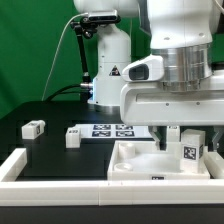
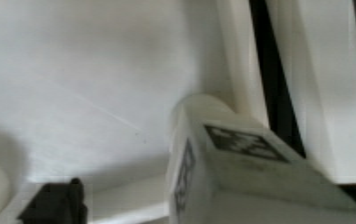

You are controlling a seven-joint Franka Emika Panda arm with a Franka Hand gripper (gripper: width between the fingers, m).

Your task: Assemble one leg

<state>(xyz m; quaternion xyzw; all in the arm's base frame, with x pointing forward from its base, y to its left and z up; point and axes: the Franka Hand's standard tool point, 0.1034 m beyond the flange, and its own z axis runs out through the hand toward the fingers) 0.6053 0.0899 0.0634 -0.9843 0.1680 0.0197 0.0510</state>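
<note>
Nearest in the exterior view is a white rim (image 1: 60, 170) running along the front edge of the table, and just behind it the large white panel (image 1: 135, 160) with its raised rim and sockets. At the panel's corner on the exterior view's right stands the leg (image 1: 188, 148), upright, tag facing the camera, seemingly seated in or over a corner socket. The gripper (image 1: 186, 131) hangs directly over it, its fingers reaching down at both sides of the block; whether the jaws are pressing on the leg or merely straddling it I cannot tell. The wrist view shows the leg (image 2: 237, 160) close up, tag on its side, against the panel's flat white surface. The leg looks light, rigid and smooth plastic, so probably a bit slippery; the flat opposite faces near its upper half seem the best place to hold. Farther back, three more small white blocks (image 1: 33, 128) lie on the black table, then the marker board (image 1: 112, 129)
</note>
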